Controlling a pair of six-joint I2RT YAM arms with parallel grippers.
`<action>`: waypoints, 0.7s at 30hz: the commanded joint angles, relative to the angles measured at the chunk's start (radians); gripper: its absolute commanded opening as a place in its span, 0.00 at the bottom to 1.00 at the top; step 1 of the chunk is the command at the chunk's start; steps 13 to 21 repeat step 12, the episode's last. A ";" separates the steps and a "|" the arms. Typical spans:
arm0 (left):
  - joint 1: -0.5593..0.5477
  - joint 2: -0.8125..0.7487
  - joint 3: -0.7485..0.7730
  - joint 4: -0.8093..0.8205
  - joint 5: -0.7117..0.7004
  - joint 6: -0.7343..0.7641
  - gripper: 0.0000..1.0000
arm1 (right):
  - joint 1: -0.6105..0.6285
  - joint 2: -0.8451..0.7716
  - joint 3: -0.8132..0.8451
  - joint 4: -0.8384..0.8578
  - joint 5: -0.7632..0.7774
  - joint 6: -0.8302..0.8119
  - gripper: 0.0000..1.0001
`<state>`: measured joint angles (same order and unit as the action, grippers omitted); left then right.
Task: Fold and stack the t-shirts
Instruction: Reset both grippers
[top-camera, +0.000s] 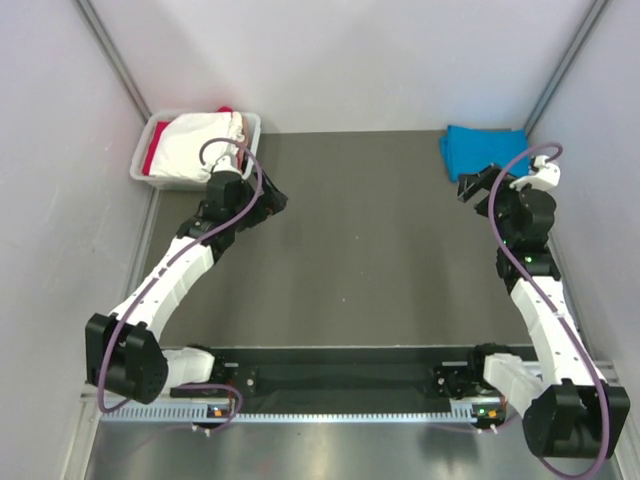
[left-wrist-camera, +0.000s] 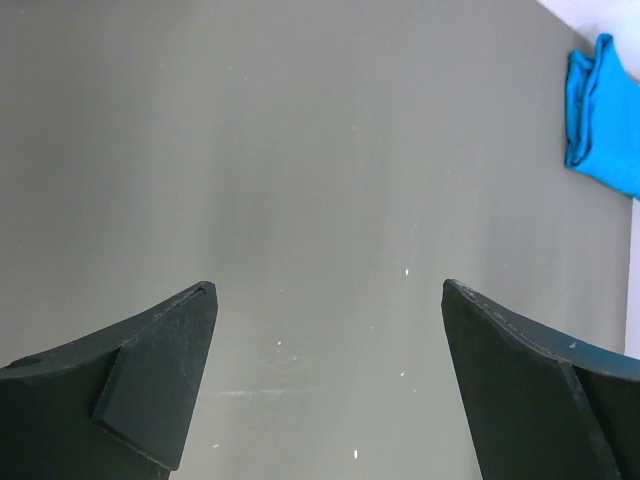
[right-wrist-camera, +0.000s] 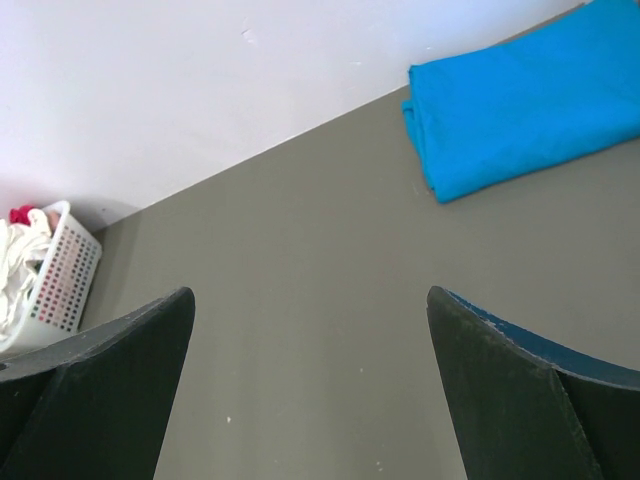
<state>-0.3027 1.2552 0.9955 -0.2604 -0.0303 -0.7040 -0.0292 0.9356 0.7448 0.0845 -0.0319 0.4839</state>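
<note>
A bright blue t-shirt (top-camera: 482, 150) lies folded on the dark mat at the back right, also seen in the right wrist view (right-wrist-camera: 520, 110) and at the edge of the left wrist view (left-wrist-camera: 605, 120). A white t-shirt (top-camera: 205, 138) is bunched on top of a red one (top-camera: 157, 157) inside the pale tub (top-camera: 143, 146) at the back left. My left gripper (top-camera: 272, 203) hovers just right of the tub, open (left-wrist-camera: 328, 285), with only bare mat between its fingers. My right gripper (top-camera: 475, 187) stands open (right-wrist-camera: 308, 292) just in front of the blue shirt, holding nothing.
The dark mat (top-camera: 370, 250) spans the table between the arms. Pale walls close in the left, back and right sides. The tub (right-wrist-camera: 65, 270) has a perforated side wall. A black rail with the arm bases (top-camera: 340, 380) runs along the near edge.
</note>
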 joint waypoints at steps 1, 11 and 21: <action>0.016 0.023 0.066 0.036 0.061 0.021 0.98 | 0.012 0.008 -0.010 0.092 -0.039 0.027 1.00; 0.063 0.009 0.144 -0.025 0.072 0.081 0.98 | 0.022 0.029 0.014 0.133 -0.083 0.058 1.00; 0.063 0.009 0.147 -0.033 0.082 0.084 0.98 | 0.022 0.029 0.019 0.132 -0.088 0.058 1.00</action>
